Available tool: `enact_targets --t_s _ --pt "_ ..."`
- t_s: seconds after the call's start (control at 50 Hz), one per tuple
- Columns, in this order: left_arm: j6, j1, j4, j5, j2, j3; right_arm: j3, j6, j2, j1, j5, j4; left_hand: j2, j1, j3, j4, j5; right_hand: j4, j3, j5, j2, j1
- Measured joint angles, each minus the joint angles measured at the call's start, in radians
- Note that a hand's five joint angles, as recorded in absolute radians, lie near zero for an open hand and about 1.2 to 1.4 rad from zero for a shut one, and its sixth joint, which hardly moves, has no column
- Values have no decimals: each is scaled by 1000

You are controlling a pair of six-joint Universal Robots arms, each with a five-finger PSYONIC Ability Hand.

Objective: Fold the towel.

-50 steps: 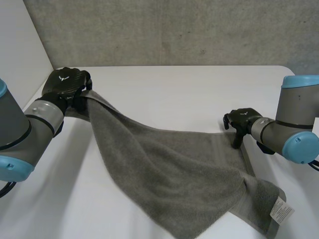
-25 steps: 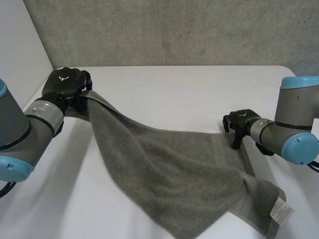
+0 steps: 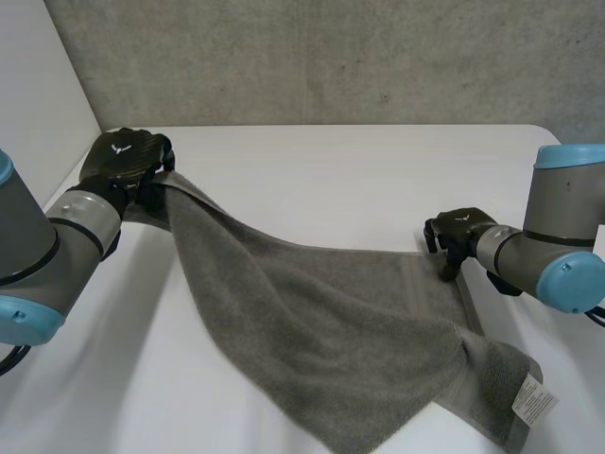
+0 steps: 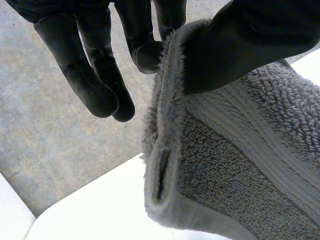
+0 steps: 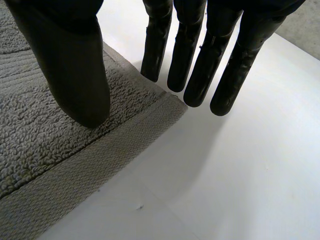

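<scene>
Left hand [image 3: 128, 161] is raised at the far left of the white table [image 3: 331, 170], thumb and finger pinching the hemmed edge of the grey towel [image 3: 312, 322], which drapes diagonally toward the near right. Right hand [image 3: 456, 232] is down at table level at the towel's far right corner, fingers [image 5: 200, 70] straight, thumb seemingly just touching the cloth. The right hand should pinch that hem firmly before lifting.

grey towel [image 3: 312, 331], wht table [image 3: 378, 180], wht tag [image 3: 532, 398]
</scene>
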Motion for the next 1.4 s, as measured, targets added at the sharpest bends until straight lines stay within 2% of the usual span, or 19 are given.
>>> enact_targets --t_s 0.52,0.56,0.68,0.82,1.0,1.04,1.14,1.24,1.28,1.4 --pt "0 0 0 1 0 0 0 -3 -6 -1 -53 24 0 0 0 0 0 48 48 46 49 48" --pt "0 0 0 1 0 0 0 -4 -6 -1 -53 26 0 0 0 0 0 111 115 111 119 115" --pt "0 0 0 1 0 0 0 -4 -5 -1 -53 29 0 0 0 0 0 573 569 593 566 582" --pt "0 0 0 1 0 0 -4 -6 -8 -1 -59 51 0 0 0 0 0 593 590 612 570 590" --pt "0 0 0 2 3 0 -11 10 -80 -4 -117 113 0 0 0 0 0 593 590 612 570 591" --pt "0 0 0 2 4 0 -9 19 -104 -3 -126 118 0 0 0 0 0 524 523 535 523 522" --pt "-1 0 0 2 5 0 -1 28 -122 3 -129 115 0 0 0 0 0 82 78 74 80 66" --pt "-1 0 0 2 5 -1 2 30 -109 8 -110 94 0 0 0 0 0 -191 -190 -213 -182 -186" --pt "-1 0 0 2 5 -1 3 30 -94 8 -93 78 0 0 0 0 0 -270 -270 -296 -267 -274" --pt "0 0 0 2 6 -1 4 29 -67 8 -55 49 0 0 0 0 0 -302 -299 -333 -287 -294"
